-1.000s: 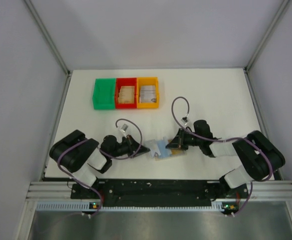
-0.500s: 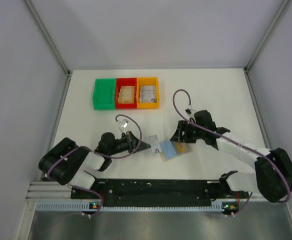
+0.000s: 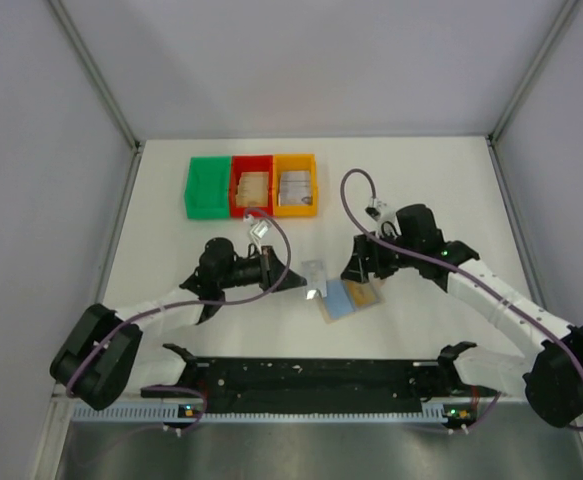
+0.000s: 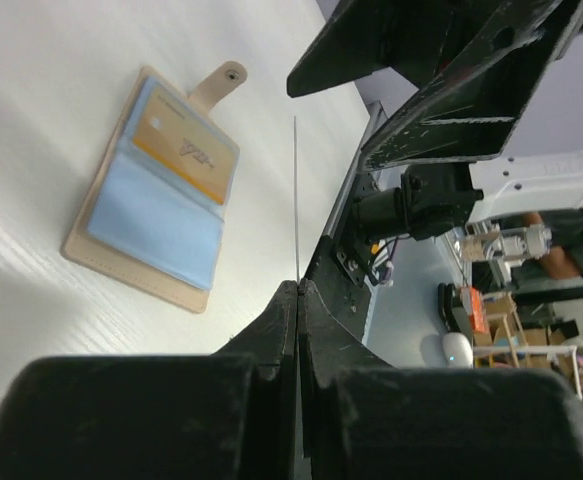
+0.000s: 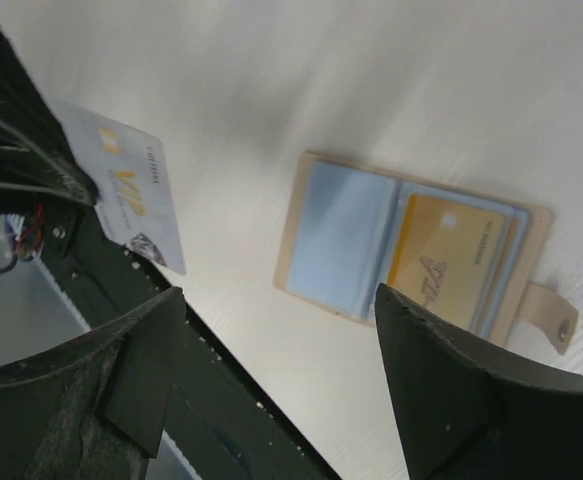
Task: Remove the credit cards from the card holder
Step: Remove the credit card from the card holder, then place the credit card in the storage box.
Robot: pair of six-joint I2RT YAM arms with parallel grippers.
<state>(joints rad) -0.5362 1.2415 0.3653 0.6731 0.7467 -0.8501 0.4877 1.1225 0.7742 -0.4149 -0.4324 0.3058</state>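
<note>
The jaws of the left gripper [image 4: 297, 292] are pressing flat together on a grey-silver card [image 5: 128, 192], pinching it by one long edge so that most of the card is sticking out free in front of the fingertips, raised off the table [image 3: 451, 190] and to the left of the card holder [image 5: 411, 250]. Gripping so little of it is probably leaving room to drop it cleanly into a bin. The right gripper [image 5: 279, 297] is hanging above the card holder with its jaws spread wide and nothing between them, the open wallet showing in the gap. The card holder is lying opened flat, blue-grey lining upward and its snap tab pointing away from the left arm, between the two grippers near the front of the table. One tan-yellow card [image 5: 441, 262] is sitting in the pocket on the tab side, while the other pocket is looking empty. At the back, the red bin [image 3: 252, 186] is holding tan cards and the orange bin [image 3: 295, 185] grey ones, with the green bin [image 3: 207, 186] beside them, so the grey card is most likely heading for the orange bin. The right gripper seems placed to pin the wallet or reach for the remaining card.
</note>
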